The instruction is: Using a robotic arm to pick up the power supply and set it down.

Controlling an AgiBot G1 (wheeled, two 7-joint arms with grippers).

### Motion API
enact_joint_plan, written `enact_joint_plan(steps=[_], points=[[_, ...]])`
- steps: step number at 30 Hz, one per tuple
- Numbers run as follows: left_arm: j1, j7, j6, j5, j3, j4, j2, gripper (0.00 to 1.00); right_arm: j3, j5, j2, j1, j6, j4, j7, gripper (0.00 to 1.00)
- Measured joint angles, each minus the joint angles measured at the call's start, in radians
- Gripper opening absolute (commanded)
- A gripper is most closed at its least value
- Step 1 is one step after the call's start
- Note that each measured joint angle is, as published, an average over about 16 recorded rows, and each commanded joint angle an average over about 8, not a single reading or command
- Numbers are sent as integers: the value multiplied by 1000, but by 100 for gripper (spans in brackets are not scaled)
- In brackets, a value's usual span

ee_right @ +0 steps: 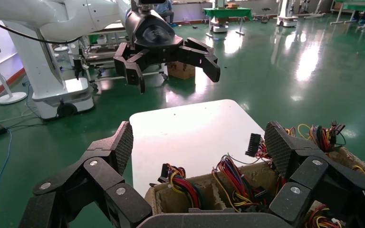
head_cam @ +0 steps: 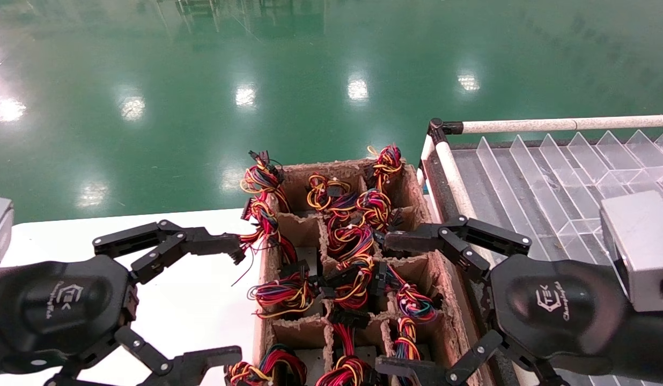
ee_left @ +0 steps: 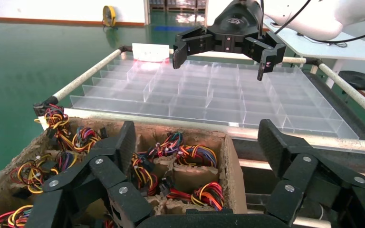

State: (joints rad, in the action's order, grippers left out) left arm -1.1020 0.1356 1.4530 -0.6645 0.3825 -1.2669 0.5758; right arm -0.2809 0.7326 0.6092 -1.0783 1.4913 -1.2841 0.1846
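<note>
Several power supplies point(head_cam: 353, 241) stand in the compartments of a brown cardboard crate point(head_cam: 417, 187). Mostly their red, yellow, orange and black wire bundles show, plus bits of grey metal point(head_cam: 308, 256). My left gripper point(head_cam: 232, 303) hangs open at the crate's left side, above the white table. My right gripper point(head_cam: 385, 303) hangs open at the crate's right side. Neither holds anything. In the left wrist view the open left gripper point(ee_left: 197, 142) frames wire bundles point(ee_left: 190, 154). In the right wrist view the right gripper point(ee_right: 197, 142) frames the crate's edge and wires point(ee_right: 233, 175).
A clear divided plastic tray point(head_cam: 551, 177) lies on a rack with white tube rails point(head_cam: 551, 124), right of the crate. The white table point(head_cam: 192, 300) lies left of it. Green floor surrounds both. A grey block point(head_cam: 640, 246) sits on my right wrist.
</note>
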Motion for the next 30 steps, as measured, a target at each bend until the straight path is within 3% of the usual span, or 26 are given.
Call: enact_joint_plan(steps=[6, 11, 19, 27, 30], points=[[0, 0, 0, 0, 0, 0, 0, 0, 4, 26, 5, -18, -33, -1, -13, 100], [0, 0, 0, 0, 0, 0, 0, 0, -2, 95, 24, -54, -104, 3, -31, 100], [0, 0, 0, 0, 0, 0, 0, 0, -44, 286, 105, -138, -301, 40, -38, 100], [0, 0, 0, 0, 0, 0, 0, 0, -105, 461, 236, -213, -511, 169, 8, 100], [0, 0, 0, 0, 0, 0, 0, 0, -127, 508, 283, -237, -570, 232, 30, 83]])
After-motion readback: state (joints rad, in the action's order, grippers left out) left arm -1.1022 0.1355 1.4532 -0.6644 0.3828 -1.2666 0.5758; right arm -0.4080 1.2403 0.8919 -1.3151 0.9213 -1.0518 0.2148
